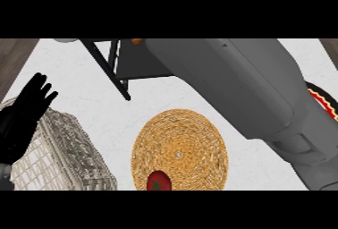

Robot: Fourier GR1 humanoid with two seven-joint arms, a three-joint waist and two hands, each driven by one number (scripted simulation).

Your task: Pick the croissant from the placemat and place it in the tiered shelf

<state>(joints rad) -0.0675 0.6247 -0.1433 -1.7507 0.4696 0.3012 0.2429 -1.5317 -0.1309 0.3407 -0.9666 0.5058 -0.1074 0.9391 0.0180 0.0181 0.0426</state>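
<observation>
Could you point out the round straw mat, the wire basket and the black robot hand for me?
Round woven straw placemat (179, 150): head view, on its weave's centre.
Pale wire mesh basket (66, 154): head view, on its side mesh.
Left black robot hand (23, 118): head view, on its palm.

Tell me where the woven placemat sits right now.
In the head view the round woven placemat lies low on the counter, centre, between the wire basket on the left and the right forearm, with a red fruit on its near edge.

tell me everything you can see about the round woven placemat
The placemat is a round mat of golden-brown straw-like fibre, coiled in rings from its centre. It lies flat on the white counter, low in the middle of the head view. A small red thing with a green mark sits on its near edge. No croissant shows on it, and neither robot hand touches it.
</observation>
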